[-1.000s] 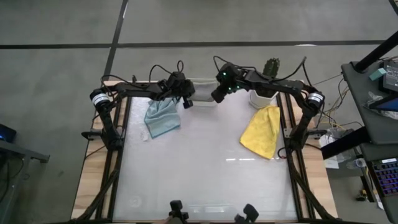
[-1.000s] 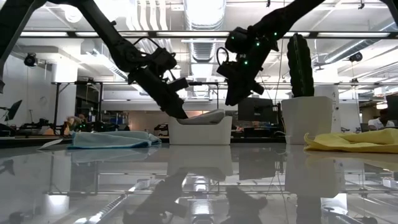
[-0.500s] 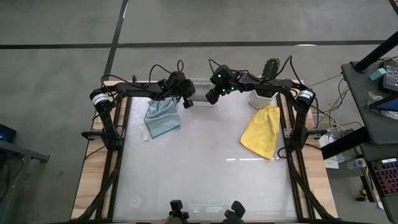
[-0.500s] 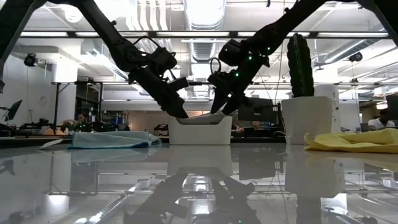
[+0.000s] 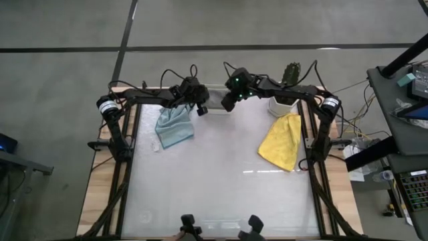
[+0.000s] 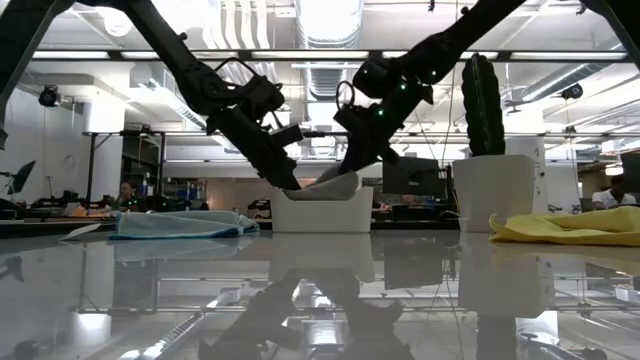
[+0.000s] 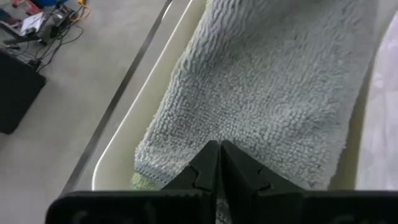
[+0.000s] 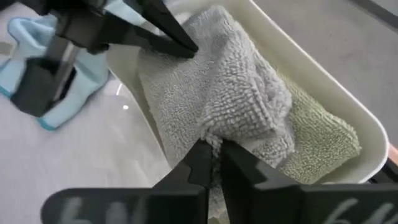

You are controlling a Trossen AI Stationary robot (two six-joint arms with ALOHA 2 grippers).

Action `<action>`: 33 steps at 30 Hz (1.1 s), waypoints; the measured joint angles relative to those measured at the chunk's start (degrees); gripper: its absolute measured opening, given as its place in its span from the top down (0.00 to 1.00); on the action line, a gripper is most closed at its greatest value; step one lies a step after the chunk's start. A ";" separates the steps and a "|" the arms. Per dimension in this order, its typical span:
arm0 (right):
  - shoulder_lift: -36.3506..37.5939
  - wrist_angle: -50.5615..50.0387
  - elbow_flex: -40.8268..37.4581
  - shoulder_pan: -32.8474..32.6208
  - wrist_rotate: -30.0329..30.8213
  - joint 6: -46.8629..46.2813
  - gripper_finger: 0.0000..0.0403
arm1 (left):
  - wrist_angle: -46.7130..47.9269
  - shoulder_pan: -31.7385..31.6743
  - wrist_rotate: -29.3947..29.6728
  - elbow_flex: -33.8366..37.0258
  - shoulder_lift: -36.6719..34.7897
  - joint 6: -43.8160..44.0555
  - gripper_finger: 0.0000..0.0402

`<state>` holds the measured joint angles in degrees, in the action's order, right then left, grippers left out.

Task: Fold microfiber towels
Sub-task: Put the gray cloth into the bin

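Microfiber towels are spread over three places here. We see a grey looped-pile microfiber towel [image 8: 217, 99] bunched inside a white rectangular plastic tub [image 8: 323, 102] at the far edge of the table, lying over a sage green microfiber towel [image 8: 320, 134] that shows beneath it. A pale blue-grey microfiber towel [image 5: 174, 126] lies crumpled on the white tabletop [image 5: 221, 181] near the far left corner. A yellow microfiber towel [image 5: 282, 140] lies spread at the right side, by the table's frame.

The left gripper [image 7: 218, 163] reaches down into the tub's left end. Its two dark fingers are pressed together with no gap, the tips touching the grey towel; we cannot tell whether any cloth is caught between them.

The right gripper [image 8: 212, 158] comes into the tub from the other side. Its fingers are drawn narrow and pinch a raised fold of the grey towel, which bulges up just beyond the tips. In the low view that towel peaks above the tub's rim under this gripper.

In the right wrist view, the left gripper's closed fingertips rest on the far part of the same grey towel.

A white pot holding a tall green cactus [image 6: 483, 105] stands on the table just right of the tub.

We can read no brand, label or writing on the towels, tub or arms.
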<state>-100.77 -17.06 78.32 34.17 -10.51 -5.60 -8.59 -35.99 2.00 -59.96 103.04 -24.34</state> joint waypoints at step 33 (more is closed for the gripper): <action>3.92 -8.72 -0.01 0.53 0.03 -4.12 0.64 | 0.11 -0.02 0.45 0.34 0.00 0.02 0.98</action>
<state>-96.85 -25.78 78.32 34.71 -10.48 -9.72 -8.47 -36.01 2.46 -59.61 103.04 -24.32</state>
